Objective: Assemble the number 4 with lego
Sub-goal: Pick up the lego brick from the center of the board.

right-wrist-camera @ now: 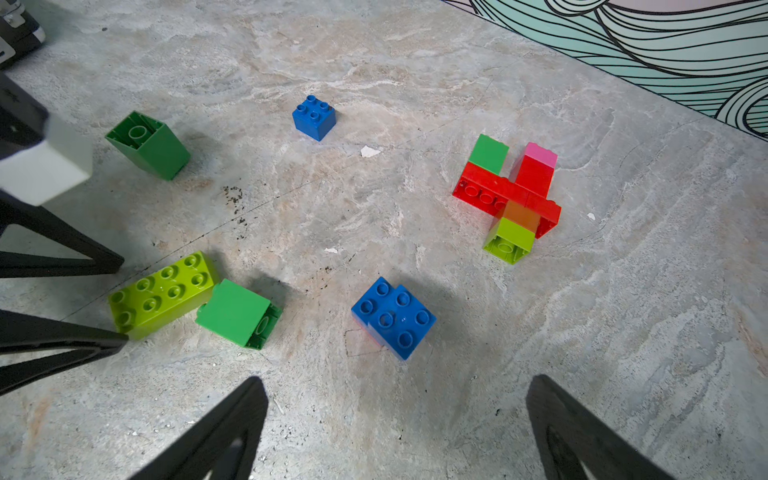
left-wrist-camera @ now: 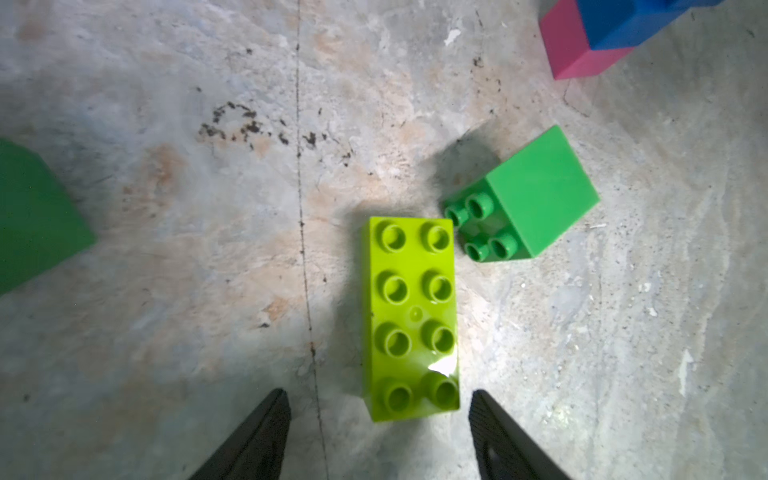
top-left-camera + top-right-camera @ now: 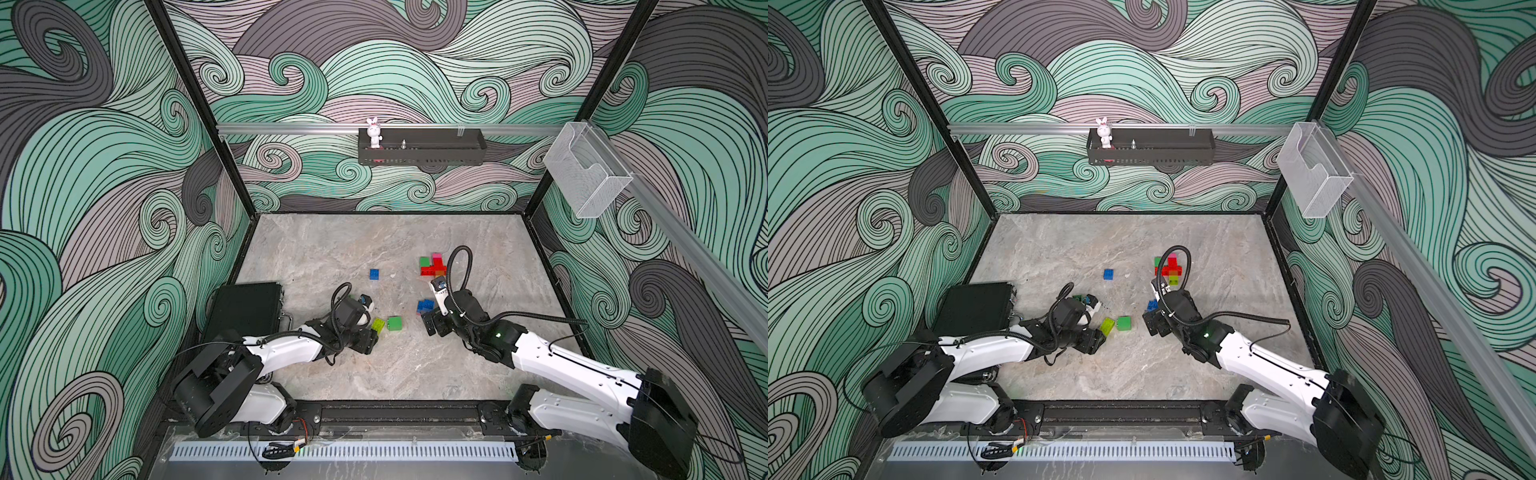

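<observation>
A lime oblong lego brick [image 2: 411, 318] lies studs up on the table, and a green square brick [image 2: 528, 199] on its side touches its far corner. My left gripper [image 2: 378, 395] is open, its fingertips either side of the lime brick's near end without touching it. In both top views the lime brick [image 3: 378, 324] [image 3: 1108, 326] sits just ahead of that gripper. My right gripper [image 1: 397, 379] is open and empty, just short of a blue brick stack [image 1: 392, 316]. A joined red, green, pink and lime cluster [image 1: 511, 195] lies further right.
A single blue brick [image 1: 313, 117] and a dark green brick [image 1: 149, 143] lie apart on the table. A black case [image 3: 245, 307] sits at the left edge. A shelf [image 3: 422, 146] with a rabbit figurine [image 3: 374, 132] hangs on the back wall.
</observation>
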Controlling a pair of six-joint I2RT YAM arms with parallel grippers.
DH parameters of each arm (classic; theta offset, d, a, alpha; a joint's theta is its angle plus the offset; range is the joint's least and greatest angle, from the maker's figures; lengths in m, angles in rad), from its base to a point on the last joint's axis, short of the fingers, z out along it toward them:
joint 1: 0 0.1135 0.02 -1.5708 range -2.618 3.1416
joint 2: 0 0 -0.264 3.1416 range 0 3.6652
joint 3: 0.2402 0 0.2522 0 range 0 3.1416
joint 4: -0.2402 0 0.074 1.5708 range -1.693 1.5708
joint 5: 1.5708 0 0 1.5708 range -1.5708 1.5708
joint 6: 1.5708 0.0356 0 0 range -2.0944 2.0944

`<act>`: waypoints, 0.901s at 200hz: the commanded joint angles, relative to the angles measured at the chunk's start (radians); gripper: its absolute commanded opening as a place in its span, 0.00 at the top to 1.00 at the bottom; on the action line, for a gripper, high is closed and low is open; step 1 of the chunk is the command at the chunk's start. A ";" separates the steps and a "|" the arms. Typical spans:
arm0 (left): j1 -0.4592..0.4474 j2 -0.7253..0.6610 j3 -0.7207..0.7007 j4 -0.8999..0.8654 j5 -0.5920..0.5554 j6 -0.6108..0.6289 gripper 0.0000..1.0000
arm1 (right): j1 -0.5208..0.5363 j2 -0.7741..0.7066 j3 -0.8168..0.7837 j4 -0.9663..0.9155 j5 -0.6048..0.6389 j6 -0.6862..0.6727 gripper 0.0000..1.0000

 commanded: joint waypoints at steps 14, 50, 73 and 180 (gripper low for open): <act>-0.061 0.069 0.019 0.047 -0.070 0.066 0.30 | -0.004 0.009 0.025 0.017 0.028 -0.011 0.01; -0.123 0.111 0.014 0.056 -0.210 0.070 0.40 | -0.004 0.006 0.016 0.017 0.038 -0.020 0.01; -0.147 0.119 0.004 0.062 -0.256 0.067 0.41 | -0.004 -0.001 0.012 0.017 0.049 -0.033 0.01; -0.156 0.160 0.019 0.043 -0.258 0.059 0.71 | -0.021 -0.017 -0.011 0.000 0.032 0.005 0.01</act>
